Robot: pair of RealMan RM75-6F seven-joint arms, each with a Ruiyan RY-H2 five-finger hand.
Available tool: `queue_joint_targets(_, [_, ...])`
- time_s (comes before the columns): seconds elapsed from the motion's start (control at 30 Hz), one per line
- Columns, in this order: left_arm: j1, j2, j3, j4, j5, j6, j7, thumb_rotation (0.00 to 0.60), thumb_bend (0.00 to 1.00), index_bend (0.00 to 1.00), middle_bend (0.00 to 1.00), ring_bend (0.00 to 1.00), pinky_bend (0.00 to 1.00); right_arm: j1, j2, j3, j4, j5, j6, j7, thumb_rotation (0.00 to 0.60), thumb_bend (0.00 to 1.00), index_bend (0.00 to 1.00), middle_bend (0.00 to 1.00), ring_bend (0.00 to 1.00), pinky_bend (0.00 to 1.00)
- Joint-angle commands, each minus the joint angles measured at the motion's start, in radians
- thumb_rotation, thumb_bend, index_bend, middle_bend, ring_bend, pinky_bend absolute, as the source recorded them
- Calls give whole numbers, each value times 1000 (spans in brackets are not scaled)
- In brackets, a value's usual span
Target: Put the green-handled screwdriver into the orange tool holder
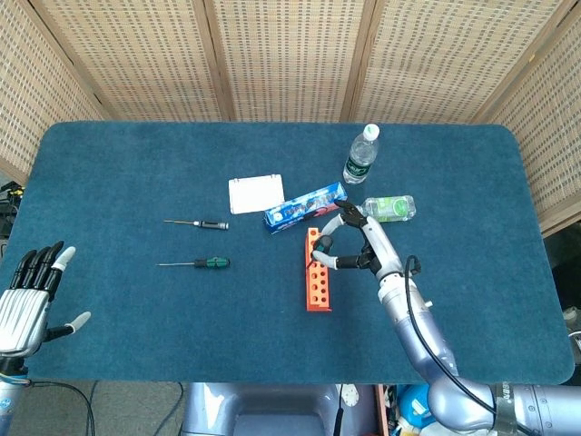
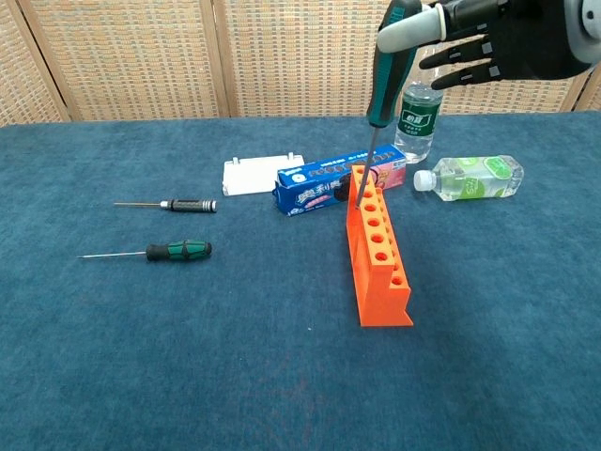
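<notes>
Nearest to me, my left hand (image 1: 27, 298) hangs off the near-left edge of the blue table (image 1: 136, 173), fingers spread and holding nothing. My right hand (image 2: 488, 42) is out over the middle of the table, pinching the green-handled screwdriver (image 2: 380, 80) by the top of its handle while the other fingers fan out to the right. The screwdriver stands nearly upright, handle up, with its shaft running down to the orange tool holder (image 2: 378, 250); the tip sits at the holder's left edge.

The holder lies lengthwise, its row of holes running away from me. Well to its left a second green-and-black screwdriver (image 2: 150, 252) lies flat on the cloth, and just beyond that lies a thinner black-handled screwdriver (image 2: 169, 204).

Behind the holder, a blue Oreo cookie box (image 2: 324, 188) lies at an angle, touching or nearly touching the holder's far end. A white flat box (image 2: 255, 175) sits to its left. To the right a clear bottle (image 2: 472, 178) lies on its side, and farther back a water bottle with a green label (image 2: 418, 117) stands upright. Wicker screens (image 1: 290, 54) close off the back.
</notes>
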Motion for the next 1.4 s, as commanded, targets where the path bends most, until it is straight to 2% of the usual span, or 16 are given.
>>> queue_joint_targets(0.03, [0, -1, 0, 0, -1, -1, 1, 600, 0, 0, 0, 0, 0, -1, 0, 1, 7, 0, -6, 1, 600, 204, 730, 74, 0, 0])
queue_joint_targets(1.1, [-4, -8, 5, 3, 1, -11, 12, 600, 0, 0, 0, 0, 0, -27, -10, -15, 81, -34, -82, 34, 600, 204, 729, 74, 0, 0])
queue_joint_targets(1.4, [-2, -6, 4, 2, 0, -7, 10, 600, 0, 0, 0, 0, 0, -26, 8, 5, 52, -38, -68, 32, 600, 204, 729, 78, 0, 0])
